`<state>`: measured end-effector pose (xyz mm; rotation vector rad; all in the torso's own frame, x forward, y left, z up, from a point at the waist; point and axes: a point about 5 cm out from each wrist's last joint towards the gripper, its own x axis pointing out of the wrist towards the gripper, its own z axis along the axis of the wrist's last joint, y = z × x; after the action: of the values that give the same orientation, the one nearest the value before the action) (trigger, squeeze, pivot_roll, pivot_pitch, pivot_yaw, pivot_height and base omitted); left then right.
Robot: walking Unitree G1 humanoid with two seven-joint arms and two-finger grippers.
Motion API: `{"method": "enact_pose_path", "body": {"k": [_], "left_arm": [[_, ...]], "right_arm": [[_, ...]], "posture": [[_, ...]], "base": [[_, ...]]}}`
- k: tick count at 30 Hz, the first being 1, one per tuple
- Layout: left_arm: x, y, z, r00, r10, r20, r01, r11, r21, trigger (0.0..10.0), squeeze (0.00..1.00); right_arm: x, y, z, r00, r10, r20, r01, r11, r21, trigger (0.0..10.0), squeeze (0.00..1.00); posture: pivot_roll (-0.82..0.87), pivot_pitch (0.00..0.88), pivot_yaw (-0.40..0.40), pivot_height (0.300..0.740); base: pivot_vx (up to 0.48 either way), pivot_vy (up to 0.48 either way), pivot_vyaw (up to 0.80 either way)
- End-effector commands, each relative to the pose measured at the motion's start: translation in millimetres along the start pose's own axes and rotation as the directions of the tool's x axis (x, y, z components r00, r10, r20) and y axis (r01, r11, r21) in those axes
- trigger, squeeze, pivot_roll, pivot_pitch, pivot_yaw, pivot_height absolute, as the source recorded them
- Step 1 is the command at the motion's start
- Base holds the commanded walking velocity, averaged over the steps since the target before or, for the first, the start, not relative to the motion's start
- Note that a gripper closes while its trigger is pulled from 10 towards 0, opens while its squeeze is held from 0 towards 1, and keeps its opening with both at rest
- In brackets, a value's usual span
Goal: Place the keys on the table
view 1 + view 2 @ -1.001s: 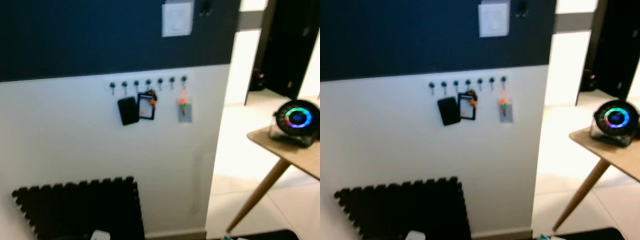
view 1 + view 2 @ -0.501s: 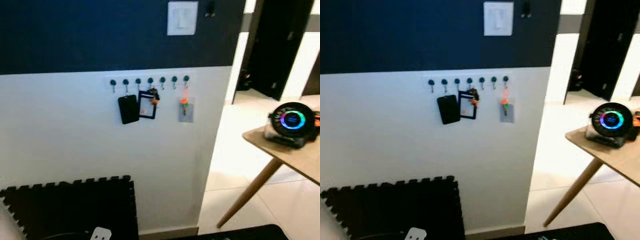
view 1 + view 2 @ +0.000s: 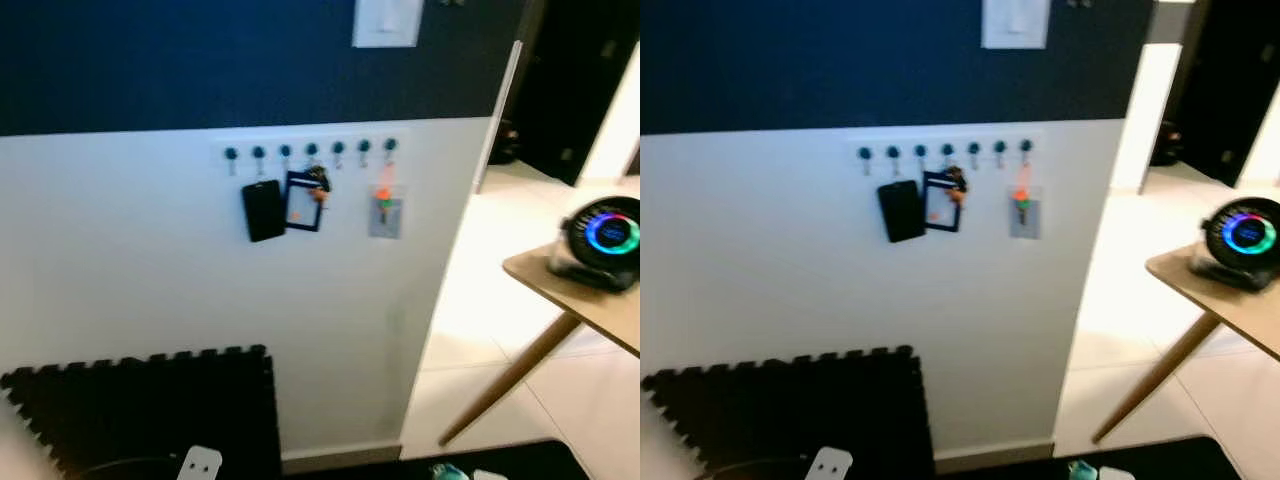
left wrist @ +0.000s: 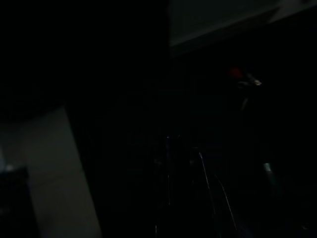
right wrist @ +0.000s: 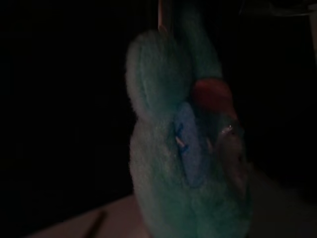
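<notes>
A teal fluffy keychain point(image 5: 183, 148) with a red piece and a blue piece hangs close before the right wrist camera; these are the keys, held by my right gripper. Its teal tip point(image 3: 447, 470) peeks in at the bottom edge of the head views. The wooden table point(image 3: 590, 305) stands to the right on slanted legs, some way beyond the keychain. The left wrist view is very dark and my left arm hangs idle.
A round black gadget with a glowing coloured ring point(image 3: 610, 235) sits on the table's near end. The wall ahead carries a row of hooks point(image 3: 310, 150) with a black case point(image 3: 263, 210), a card holder point(image 3: 303, 202) and an orange tag point(image 3: 383, 208). A black foam mat point(image 3: 150, 400) leans below.
The whole picture has shifted a little, so the camera moved. The teal tip now shows at the bottom edge. Nothing on the wall or table has moved.
</notes>
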<state>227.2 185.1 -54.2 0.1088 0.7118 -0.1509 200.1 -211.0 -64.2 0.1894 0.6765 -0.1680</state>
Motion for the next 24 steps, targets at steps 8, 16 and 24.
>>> {"method": "enact_pose_path", "body": {"k": [8, 16, 24], "left_arm": [[0.0, 1.0, 0.4, 1.0, 0.006, 0.002, -0.006, 1.0, -0.002, 10.0, 0.0], [-0.5, 3.0, -0.3, 1.0, 0.009, -0.001, -0.009, 1.0, 0.0, 10.0, 0.0], [-0.7, 2.3, -0.9, 1.0, 0.008, -0.001, -0.008, 1.0, -0.002, 10.0, 0.0]], "right_arm": [[-2.4, -3.5, -5.5, 1.0, -0.011, -0.017, 0.011, 1.0, 0.009, 10.0, 0.0], [-2.3, -1.8, -5.9, 1.0, -0.006, -0.016, 0.006, 1.0, 0.01, 10.0, 0.0], [-2.1, -2.0, -5.2, 1.0, -0.006, -0.014, 0.006, 1.0, 0.008, 10.0, 0.0]], "posture": [[0.02, 0.02, 0.02, 0.74], [0.02, 0.019, 0.019, 0.74], [0.02, 0.022, 0.018, 0.74]], "base": [[0.0, 0.0, -0.8], [0.0, 0.0, -0.8], [0.0, 0.0, -0.8]]}}
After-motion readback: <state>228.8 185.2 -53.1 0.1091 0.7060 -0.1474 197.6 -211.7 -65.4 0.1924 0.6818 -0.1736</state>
